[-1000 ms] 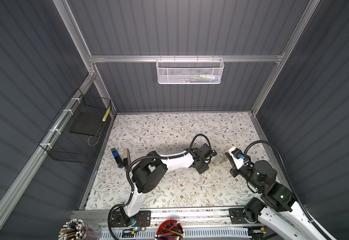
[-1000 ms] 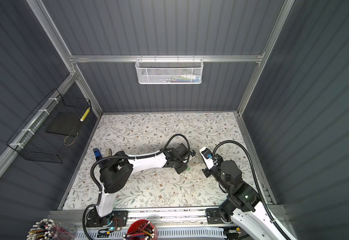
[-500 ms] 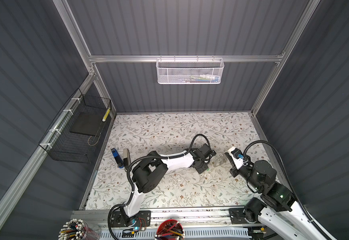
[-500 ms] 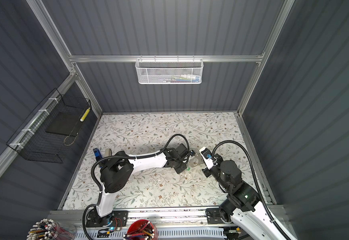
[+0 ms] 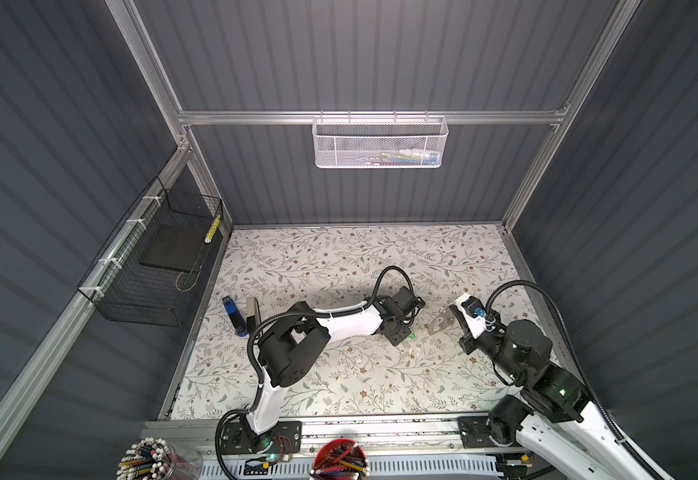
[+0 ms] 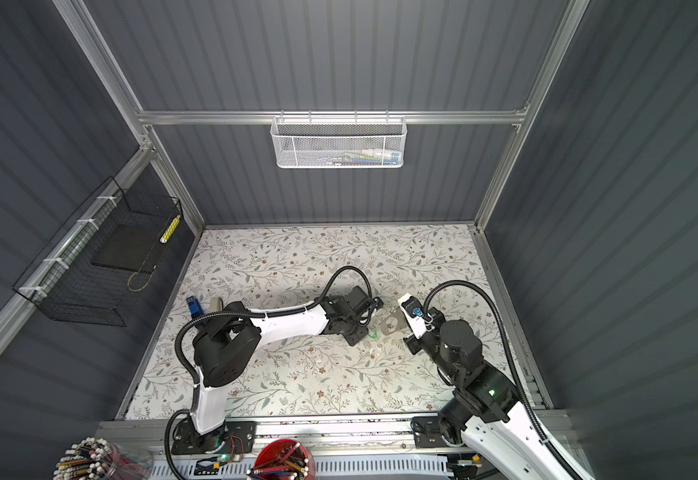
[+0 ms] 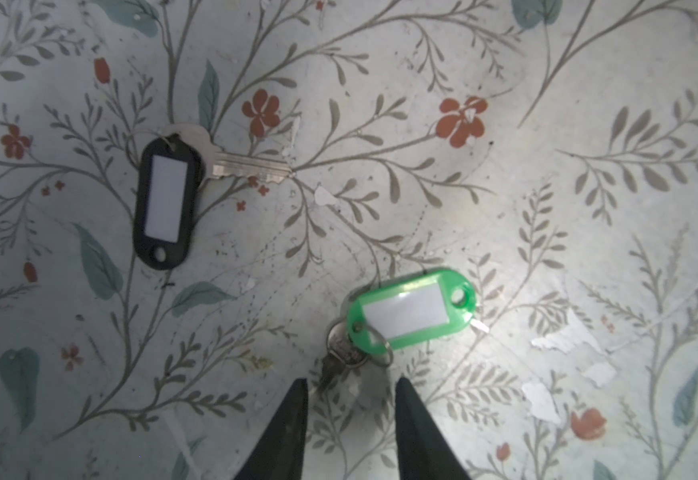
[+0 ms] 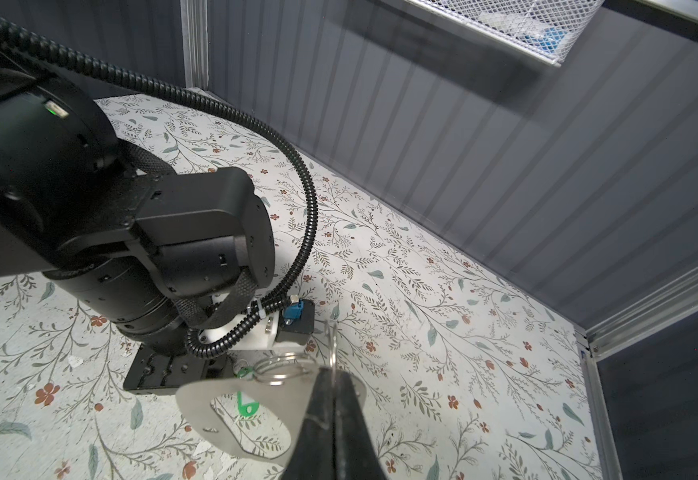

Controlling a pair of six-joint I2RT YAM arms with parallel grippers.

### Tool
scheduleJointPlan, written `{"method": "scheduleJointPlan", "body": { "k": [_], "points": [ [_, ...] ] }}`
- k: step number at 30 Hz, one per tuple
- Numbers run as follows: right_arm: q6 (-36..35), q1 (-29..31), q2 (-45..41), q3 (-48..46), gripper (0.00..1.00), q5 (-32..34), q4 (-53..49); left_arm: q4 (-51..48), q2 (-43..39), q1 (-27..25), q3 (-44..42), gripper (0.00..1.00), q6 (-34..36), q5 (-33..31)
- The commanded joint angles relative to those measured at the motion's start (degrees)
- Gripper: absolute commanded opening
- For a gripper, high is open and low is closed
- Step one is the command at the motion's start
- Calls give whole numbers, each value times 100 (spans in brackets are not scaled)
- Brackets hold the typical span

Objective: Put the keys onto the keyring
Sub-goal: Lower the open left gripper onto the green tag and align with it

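Two keys lie on the flowered mat in the left wrist view. One has a black tag with a white insert (image 7: 164,199); the other has a green tag (image 7: 411,309). My left gripper (image 7: 349,388) hangs just over the mat, open, its tips either side of the green-tagged key's blade and holding nothing. In both top views the green tag (image 5: 412,334) (image 6: 373,334) peeks out beside the left wrist. My right gripper (image 8: 333,374) is shut on the edge of the keyring (image 8: 198,399), a flat grey loop with a wire ring (image 8: 281,368), held above the mat (image 5: 438,324) (image 6: 391,324).
A blue object (image 5: 233,316) and a dark bar (image 5: 252,309) lie at the mat's left edge. A black wire basket (image 5: 152,266) hangs on the left wall and a white mesh basket (image 5: 380,141) on the back wall. Pencil cups (image 5: 148,459) (image 5: 341,459) stand in front.
Both arms stand almost where they were; the left wrist has shifted very slightly. The right gripper still holds the keyring in the same place.
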Motion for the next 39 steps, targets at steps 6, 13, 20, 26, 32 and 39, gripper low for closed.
{"method": "scheduleJointPlan", "body": {
  "k": [6,13,20,26,32,39],
  "points": [
    [8,-4,-24,101,0,49,165,65,-429,47,5,40,-52,-139],
    [2,-7,-47,100,0,65,147,-90,-21,6,148,42,-59,354],
    [0,-5,-36,89,0,67,142,-167,245,-6,456,41,-94,242],
    [-16,-5,-20,67,0,66,156,-228,333,-9,542,38,-78,214],
    [-27,-2,-7,54,0,63,172,-340,467,-5,636,33,-27,288],
    [-61,-8,2,46,0,72,192,-423,524,-2,632,37,-7,389]
  ]
}}
